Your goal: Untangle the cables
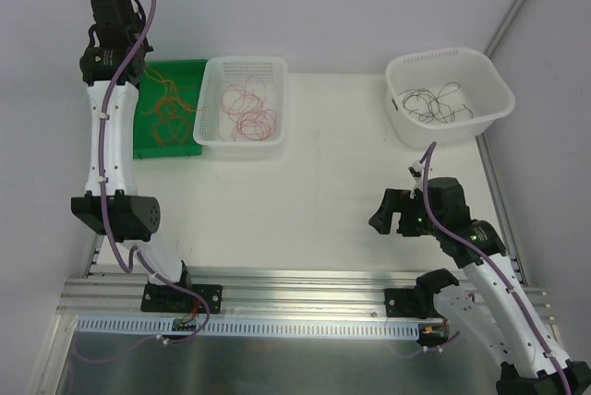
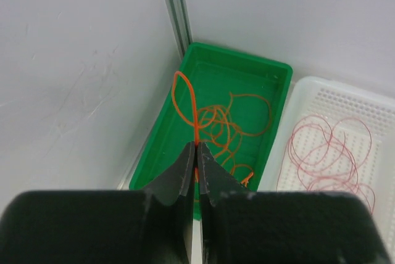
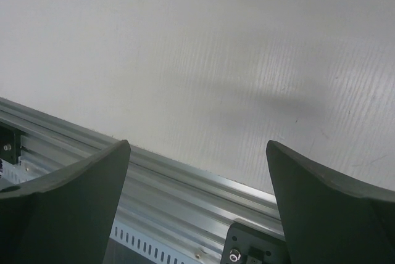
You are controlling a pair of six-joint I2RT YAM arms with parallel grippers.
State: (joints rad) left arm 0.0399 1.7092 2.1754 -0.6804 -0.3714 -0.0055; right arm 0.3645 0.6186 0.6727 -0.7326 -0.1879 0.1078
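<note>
The white table (image 1: 314,201) carried three containers, and I place everything from the flat white basket (image 1: 242,143) with the perforated floor, which stood at the far side, left of the middle. Well apart to the right of this basket stood the biggest container, a deep white tub (image 1: 499,111) with rounded corners; in it lay black cables (image 1: 441,104) in loose loops. The basket itself held red cables (image 1: 247,109), thin and curled into several rings. Just beside the left wall of the basket lay a green tray (image 1: 148,144), shallow and smaller, with orange cables (image 2: 237,122) coiled on its floor.

The aluminium rail (image 1: 305,284) ran along the near edge of the table, on the near side of the basket.

The right gripper (image 1: 392,213) hung low over the table, to the right of the basket and nearer to the rail – its jaws stood wide apart, with only the table surface and the rail seen between them.

The left gripper (image 2: 196,147) hung above the green tray, left of the basket. Its jaws were pressed together on a single orange cable (image 2: 182,100) – this one rose from the tray in a narrow loop up to the fingertips.
</note>
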